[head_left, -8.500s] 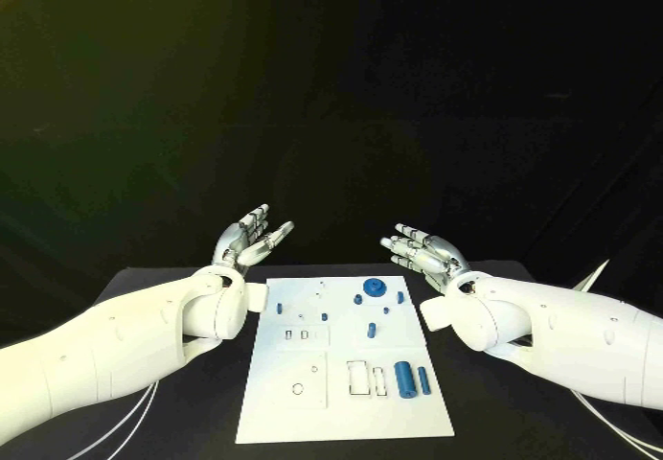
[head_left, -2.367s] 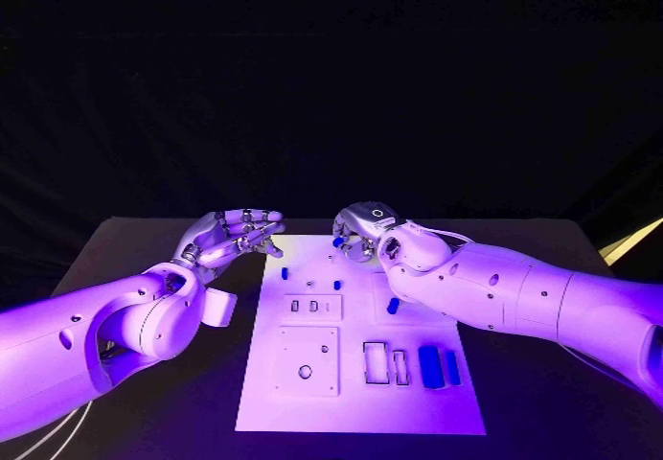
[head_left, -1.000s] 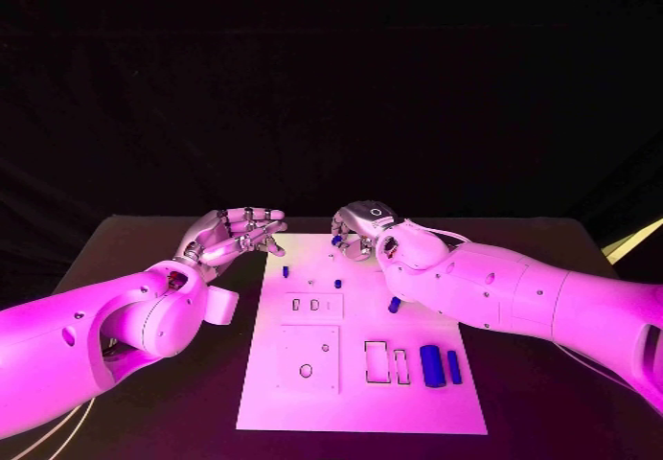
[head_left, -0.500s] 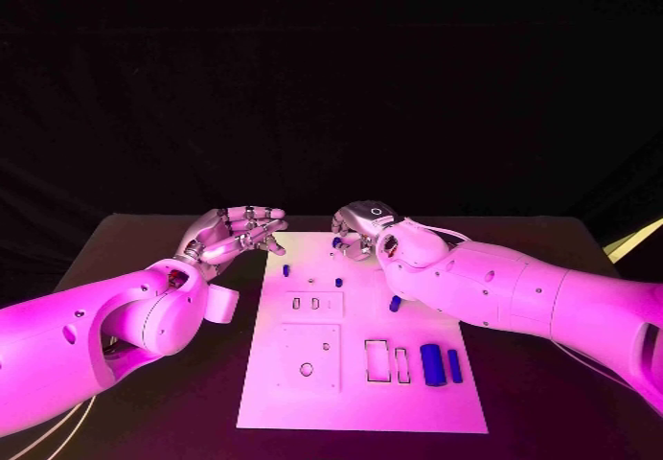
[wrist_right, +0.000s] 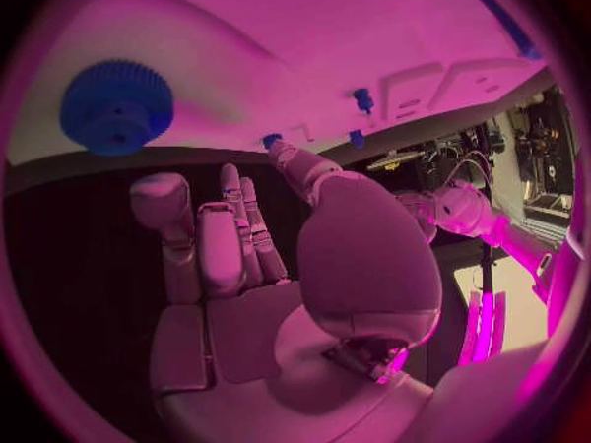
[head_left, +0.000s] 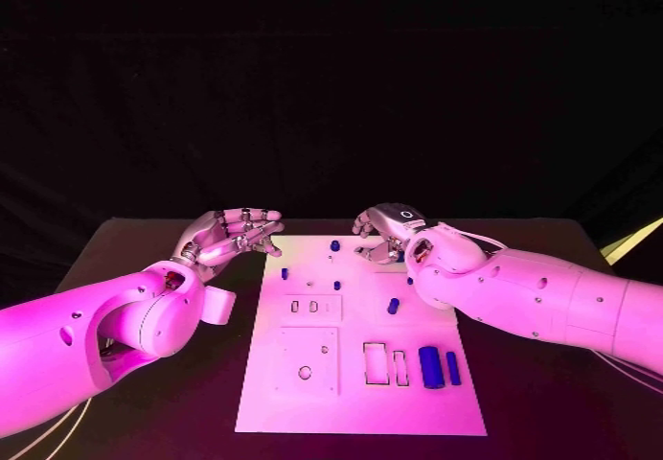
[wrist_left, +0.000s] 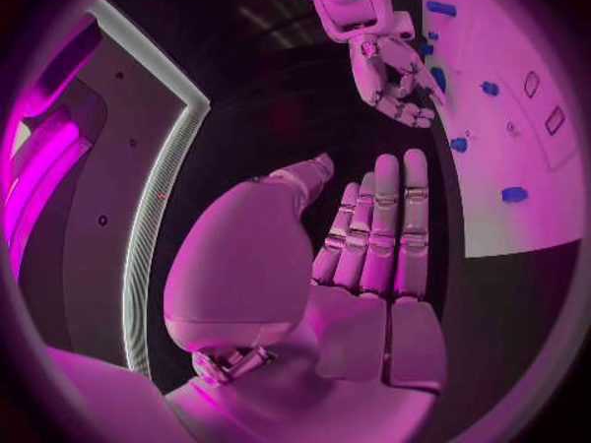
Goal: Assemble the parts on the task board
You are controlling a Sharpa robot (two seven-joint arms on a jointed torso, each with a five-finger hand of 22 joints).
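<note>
Up at the far end of the white board (head_left: 362,383), both hands hover above the black surface (head_left: 553,402). The left hand (head_left: 232,236) sits just off the board's far left corner, fingers curled loosely forward and close together, nothing between them. Its wrist view shows the fingers (wrist_left: 382,231) lying side by side and fairly straight, the palm bare.

The right hand (head_left: 391,230) hangs over the board's far edge, a little right of the middle, fingers bent downward. The right wrist view shows its fingers (wrist_right: 234,236) apart and holding nothing, with a round ridged blue knob (wrist_right: 116,107) lying on the board just beyond the fingertips, not touched. In the head view the hand covers that knob.

Small blue parts lie scattered on the board's far half: one peg (head_left: 334,245) near the far edge beside the right hand, a second (head_left: 285,273) toward the left edge, a third (head_left: 337,285) near the middle, and a fourth (head_left: 393,306) close under the right forearm. Nearer the robot, two blue cylinders (head_left: 430,367) lie side by side on the right part of the board, next to two narrow rectangular slots (head_left: 376,362). A square plate with a small oval hole (head_left: 307,358) sits on the left.
</note>
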